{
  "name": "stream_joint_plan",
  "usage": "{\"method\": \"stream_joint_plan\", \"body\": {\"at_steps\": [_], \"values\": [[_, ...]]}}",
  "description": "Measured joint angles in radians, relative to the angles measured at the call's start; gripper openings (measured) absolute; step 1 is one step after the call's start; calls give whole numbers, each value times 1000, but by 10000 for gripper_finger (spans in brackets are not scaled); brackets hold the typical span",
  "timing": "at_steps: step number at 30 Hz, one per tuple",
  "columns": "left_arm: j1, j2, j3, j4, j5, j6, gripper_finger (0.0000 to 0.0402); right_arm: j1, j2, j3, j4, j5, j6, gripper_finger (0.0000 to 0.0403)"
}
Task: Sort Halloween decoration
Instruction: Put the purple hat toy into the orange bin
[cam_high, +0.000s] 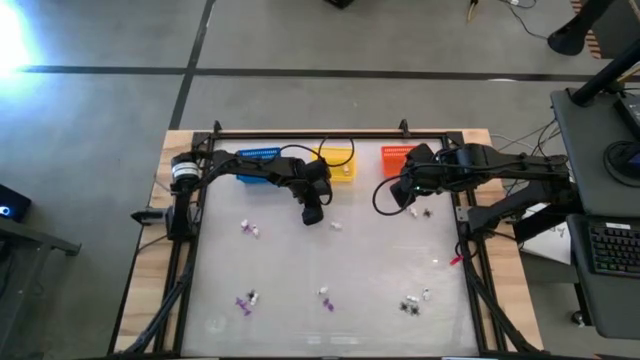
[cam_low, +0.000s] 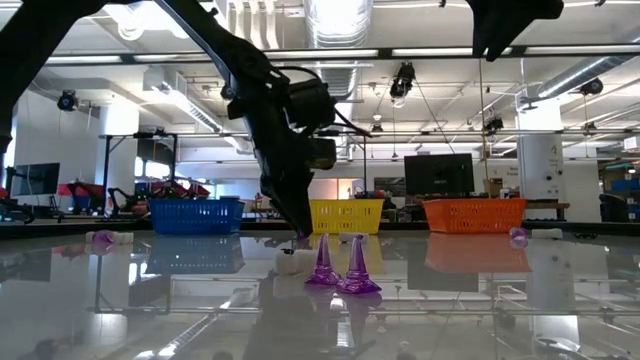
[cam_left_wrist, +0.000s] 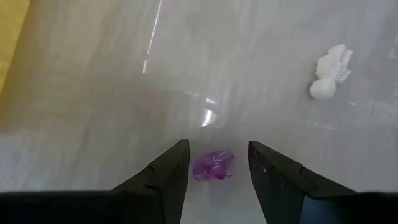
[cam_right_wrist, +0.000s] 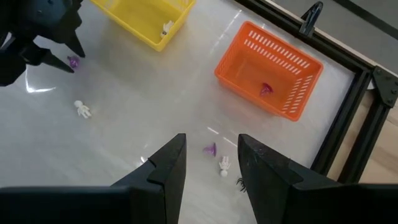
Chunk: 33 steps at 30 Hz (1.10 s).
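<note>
Tiny white, purple and black trinkets lie scattered on the table (cam_high: 330, 330). My left gripper (cam_left_wrist: 217, 163) is open and low over the table in front of the yellow basket (cam_high: 338, 162). A purple trinket (cam_left_wrist: 212, 167) lies on the table between its fingertips, and I see no contact with it. A white trinket (cam_left_wrist: 329, 73) lies just beyond. My right gripper (cam_right_wrist: 211, 155) is open above the table in front of the orange basket (cam_right_wrist: 270, 68). Below it lie a purple trinket (cam_right_wrist: 209, 149), a white one (cam_right_wrist: 224, 165) and a black one (cam_right_wrist: 240, 182).
A blue basket (cam_high: 258, 160) stands at the far edge, left of the yellow and orange ones. The orange basket holds a purple trinket (cam_right_wrist: 266, 89) and the yellow one a white trinket (cam_right_wrist: 166, 27). More trinkets lie near the near edge (cam_high: 245, 300) (cam_high: 412, 303). A black frame (cam_right_wrist: 348, 124) borders the table.
</note>
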Motion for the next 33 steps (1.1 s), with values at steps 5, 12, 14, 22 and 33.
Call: {"method": "stream_joint_plan", "body": {"at_steps": [5,12,14,22,33], "values": [[0,0,-4,1,-1,1,124,0,0,0,0,-1,0,137],[1,0,-4,-37,-2,27,45,0,0,0,0,0,-5,137],[1,-1,-4,-50,4,33,20,0,0,0,0,0,-6,137],[-1,-19,13,-109,39,59,2,0,0,0,0,0,-7,137],[0,-114,39,-109,56,99,0,0,0,0,3,2,9,137]]}}
